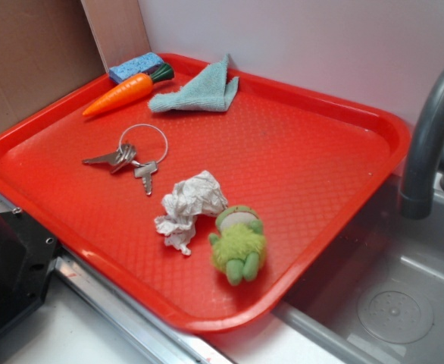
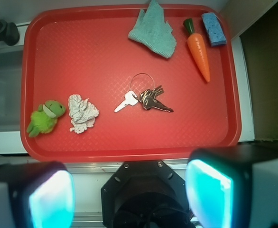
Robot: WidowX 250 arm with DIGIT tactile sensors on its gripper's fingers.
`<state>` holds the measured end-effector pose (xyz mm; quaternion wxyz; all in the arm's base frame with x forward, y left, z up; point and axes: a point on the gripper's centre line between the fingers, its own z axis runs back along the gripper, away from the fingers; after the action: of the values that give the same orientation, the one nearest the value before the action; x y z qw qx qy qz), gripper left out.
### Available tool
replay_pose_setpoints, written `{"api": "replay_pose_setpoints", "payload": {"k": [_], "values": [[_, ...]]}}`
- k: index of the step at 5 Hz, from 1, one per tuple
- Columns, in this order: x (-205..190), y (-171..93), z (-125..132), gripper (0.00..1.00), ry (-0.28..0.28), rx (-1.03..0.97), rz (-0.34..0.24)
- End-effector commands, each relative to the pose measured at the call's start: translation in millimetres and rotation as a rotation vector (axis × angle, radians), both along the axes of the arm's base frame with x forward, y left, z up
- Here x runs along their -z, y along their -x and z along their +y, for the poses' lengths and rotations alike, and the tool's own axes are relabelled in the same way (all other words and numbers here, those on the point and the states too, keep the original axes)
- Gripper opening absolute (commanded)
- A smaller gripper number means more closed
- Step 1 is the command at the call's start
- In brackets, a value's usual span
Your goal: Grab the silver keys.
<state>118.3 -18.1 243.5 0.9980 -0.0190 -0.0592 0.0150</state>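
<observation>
bare tray (image 2: 82,57) surrounds the silver keys (image 2: 146,99); crumpled paper (image 2: 82,113) nearest, carrot (image 2: 199,50) and cloth (image 2: 153,29) farther.

Tray set beside a sink, six things spread across it.

The silver keys (image 1: 131,157) lie near the middle of the tray (image 1: 313,152), well apart from the rim. In the exterior view, the crumpled paper (image 1: 186,208) sits nearer the camera and to their right, with the plush frog (image 1: 238,243) just beside it, farther right. At the far corner, the toy carrot (image 1: 127,91) lies against the sponge (image 1: 136,67); the folded cloth (image 1: 199,92) lies to their right along the back edge. The faucet (image 1: 430,136) rises right of the tray, over the sink (image 1: 404,303).
</observation>
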Motion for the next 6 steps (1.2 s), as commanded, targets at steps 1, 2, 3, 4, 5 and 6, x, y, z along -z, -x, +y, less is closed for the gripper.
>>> {"api": "replay_pose_setpoints", "payload": {"k": [1, 2, 3, 4, 5, 6], "values": [[0.0, 0.0, 0.0, 1.0, 0.0, 0.0, 0.0], [6.0, -33.9, 10.3, 1.0, -0.044, 0.057, -0.002], [25.5, -62.2, 27.2, 1.0, -0.042, 0.085, -0.027], [57.9, -72.9, 47.2, 1.0, -0.005, 0.011, -0.091], [96.3, -83.0, 51.8, 1.0, 0.081, 0.045, -0.109], [125.5, -97.7, 50.4, 1.0, 0.183, 0.147, -0.195]]}}
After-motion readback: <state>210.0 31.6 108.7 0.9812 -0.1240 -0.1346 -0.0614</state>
